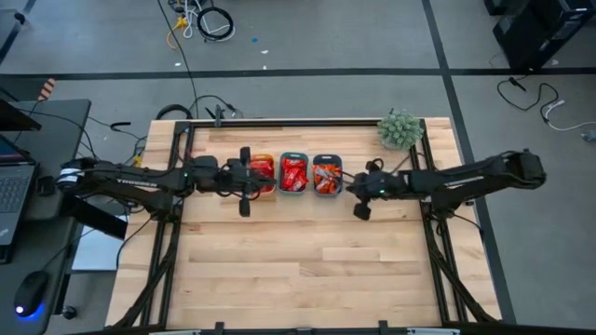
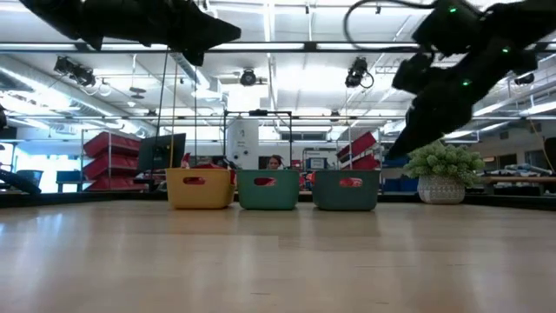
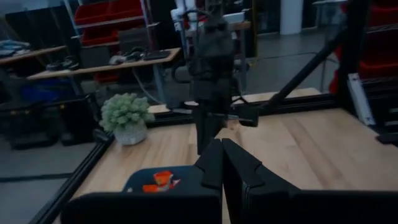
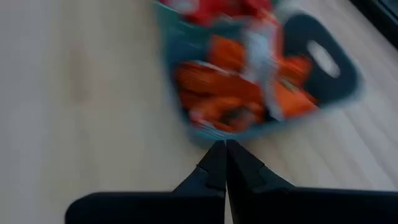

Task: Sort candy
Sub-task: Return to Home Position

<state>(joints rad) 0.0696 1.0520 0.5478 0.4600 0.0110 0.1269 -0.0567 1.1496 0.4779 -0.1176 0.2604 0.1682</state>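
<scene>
Over the table (image 1: 307, 270), both arms stretched inward, left gripper (image 3: 221, 147) closed empty above candy (image 1: 264, 169), right gripper (image 4: 221, 147) closed empty nearby.

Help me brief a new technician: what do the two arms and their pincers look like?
Both arms are dark, slim and jointed. The left arm carries white lettering along one link; the right arm shows green lights and a black cable loop. The left pincer and right pincer each have two dark fingers tapering to a point.
</scene>
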